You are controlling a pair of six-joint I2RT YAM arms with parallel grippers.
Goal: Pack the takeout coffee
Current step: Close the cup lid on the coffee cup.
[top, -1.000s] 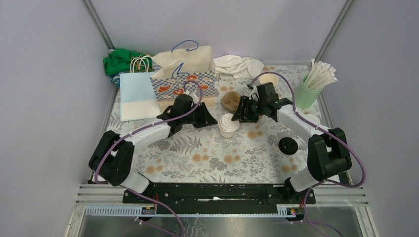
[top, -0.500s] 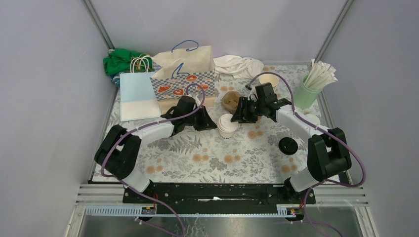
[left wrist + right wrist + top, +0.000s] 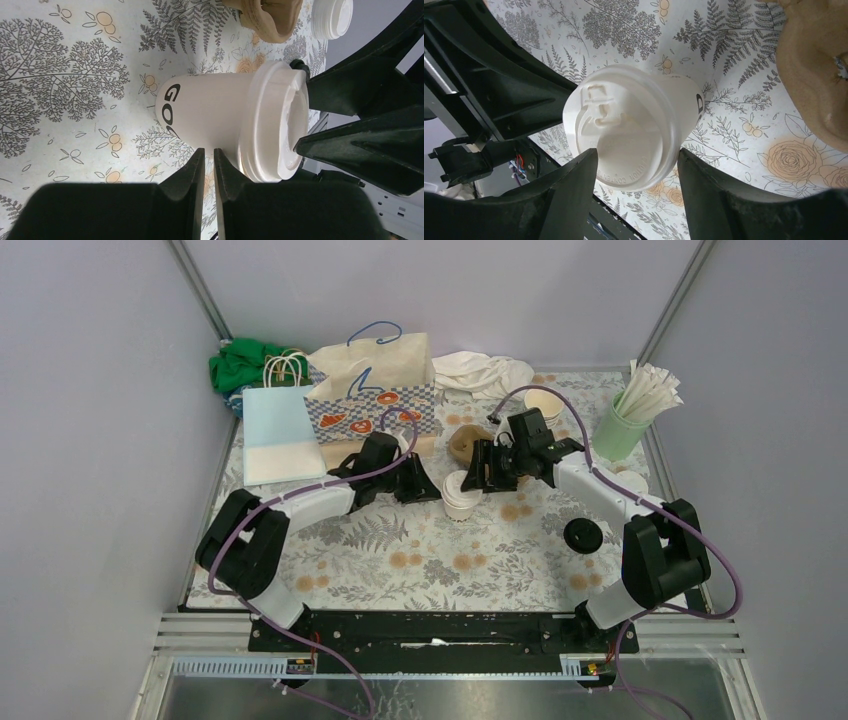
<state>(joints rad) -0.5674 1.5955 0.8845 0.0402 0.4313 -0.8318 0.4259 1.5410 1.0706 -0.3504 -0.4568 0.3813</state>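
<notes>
One takeout coffee, a cream paper cup (image 3: pixel 462 498) with dark lettering and a white plastic lid (image 3: pixel 624 125), stands upright mid-table. My right gripper (image 3: pixel 638 165) is open and straddles the lid from above, one finger close to each side of its rim. My left gripper (image 3: pixel 209 150) is at the cup's left side. Its fingers (image 3: pixel 192 170) are pressed almost together with nothing between them, and their tips are against the cup wall (image 3: pixel 210 107) just under the lid. More empty cream cups (image 3: pixel 545 403) are stacked at the back right.
A crumpled brown paper piece (image 3: pixel 466 443) lies just behind the cup. A patterned paper bag (image 3: pixel 375 390) and a light blue bag (image 3: pixel 280 430) stand back left. A green tumbler of straws (image 3: pixel 622 428), white lids (image 3: pixel 630 480) and a black lid (image 3: pixel 583 535) are on the right.
The left gripper's jaws closed down and it edged right to the cup. The right gripper shifted only slightly left over the lid and its jaws widened.
</notes>
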